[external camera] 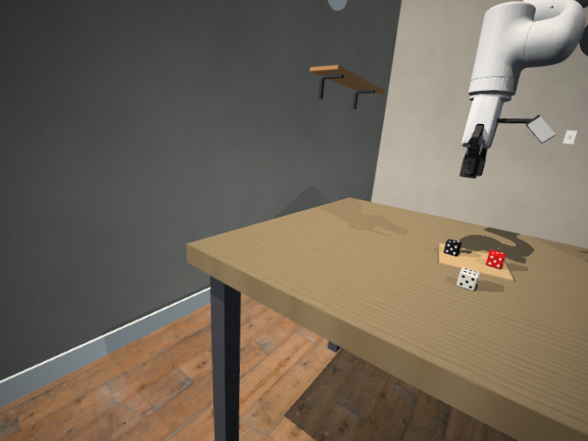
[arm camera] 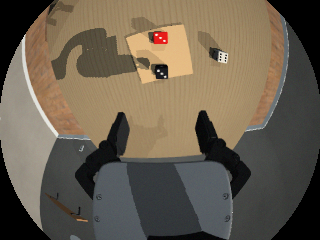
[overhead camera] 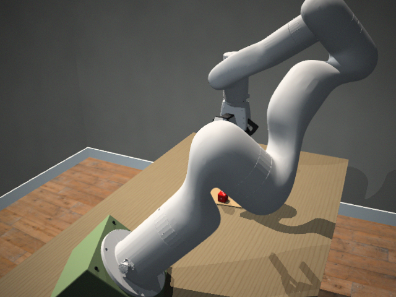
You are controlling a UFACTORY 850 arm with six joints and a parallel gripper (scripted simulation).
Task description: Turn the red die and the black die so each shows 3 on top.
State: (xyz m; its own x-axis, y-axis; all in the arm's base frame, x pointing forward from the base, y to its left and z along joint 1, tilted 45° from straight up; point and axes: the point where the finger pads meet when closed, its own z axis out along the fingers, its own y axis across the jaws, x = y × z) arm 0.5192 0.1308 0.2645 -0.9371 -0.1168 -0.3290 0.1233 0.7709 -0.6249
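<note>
The bench [overhead camera: 255,252] [external camera: 303,265] [arm camera: 100,110] stands over plank flooring beside a dark wall [overhead camera: 143,64] [external camera: 165,118]. High above it, the jaws [external camera: 471,176] are spread wide, touching nothing. On the tan mat [overhead camera: 234,204] [external camera: 468,261] [arm camera: 175,54] rest the red die [overhead camera: 222,197] [external camera: 495,259] [arm camera: 160,38] and black die [external camera: 452,247] [arm camera: 161,72], apart, threes up; the white die [external camera: 468,278] [arm camera: 220,55] lies off it.
</note>
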